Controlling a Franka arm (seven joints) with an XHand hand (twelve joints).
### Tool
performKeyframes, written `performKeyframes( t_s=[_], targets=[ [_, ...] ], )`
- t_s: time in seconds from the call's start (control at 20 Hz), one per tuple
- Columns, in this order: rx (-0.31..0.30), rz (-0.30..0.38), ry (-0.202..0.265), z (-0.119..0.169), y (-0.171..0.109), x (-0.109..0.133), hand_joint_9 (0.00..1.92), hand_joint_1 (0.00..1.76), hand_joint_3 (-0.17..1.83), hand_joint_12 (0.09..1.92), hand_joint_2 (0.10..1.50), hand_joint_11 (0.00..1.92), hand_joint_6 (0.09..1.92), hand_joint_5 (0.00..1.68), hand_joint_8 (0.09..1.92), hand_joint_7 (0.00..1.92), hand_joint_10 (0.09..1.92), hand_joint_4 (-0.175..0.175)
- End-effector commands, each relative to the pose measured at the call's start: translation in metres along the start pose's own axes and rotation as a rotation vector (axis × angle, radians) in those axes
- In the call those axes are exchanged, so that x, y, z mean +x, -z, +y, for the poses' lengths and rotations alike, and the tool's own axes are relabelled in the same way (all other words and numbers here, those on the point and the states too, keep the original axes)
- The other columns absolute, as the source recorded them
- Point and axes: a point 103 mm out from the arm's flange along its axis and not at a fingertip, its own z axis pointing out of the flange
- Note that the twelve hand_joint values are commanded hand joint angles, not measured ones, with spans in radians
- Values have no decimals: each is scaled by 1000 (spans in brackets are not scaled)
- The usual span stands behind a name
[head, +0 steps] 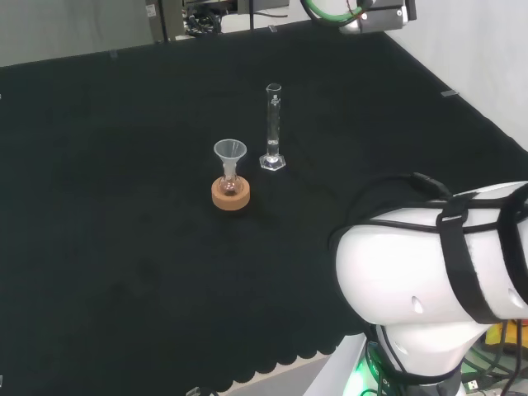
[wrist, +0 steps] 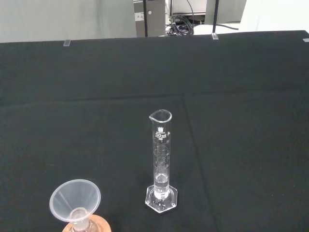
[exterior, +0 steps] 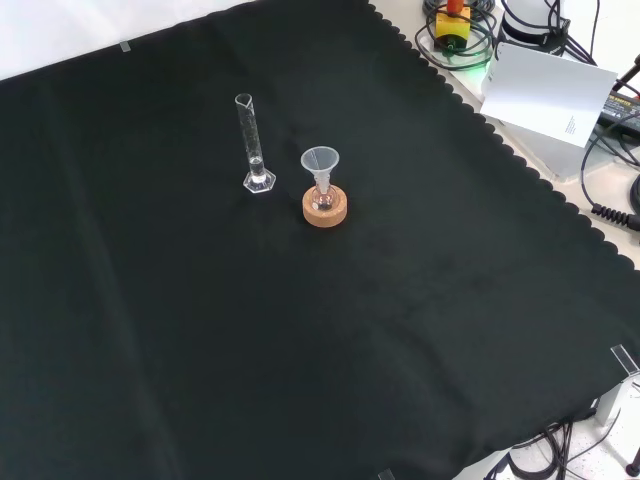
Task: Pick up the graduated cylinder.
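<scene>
A clear glass graduated cylinder (head: 272,126) stands upright on its hexagonal foot on the black cloth, near the middle of the bench. In the front view the graduated cylinder (exterior: 253,143) is left of a funnel. The wrist view looks at the cylinder (wrist: 161,161) from some distance, with cloth all around it. Nothing touches it.
A small flask with a clear funnel (head: 230,158) in its neck sits on a cork ring (head: 231,195) close beside the cylinder. The arm's white link (head: 429,272) stands at the head view's lower right. Cables and a white box (exterior: 550,90) lie past the cloth's scalloped edge.
</scene>
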Motion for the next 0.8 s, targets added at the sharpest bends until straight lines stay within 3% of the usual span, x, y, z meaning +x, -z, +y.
performKeyframes(
  t_s=[0.05, 0.3, 0.55, 0.8],
  targets=[
    [-9, 72, -12, 21, -39, -30, 208, 41, 323, 1374, 1227, 0, 87, 283, 516, 49, 661, -27],
    [-58, 125, 8, 52, -76, -51, 302, 204, 286, 1392, 1184, 64, 87, 328, 553, 117, 676, -36],
    [-34, 219, 20, 93, -119, -60, 392, 396, 255, 1388, 1106, 124, 87, 372, 589, 189, 679, -40],
    [-27, 281, 53, 123, -152, -60, 407, 464, 245, 1383, 1052, 133, 87, 384, 599, 199, 672, -42]
  ],
)
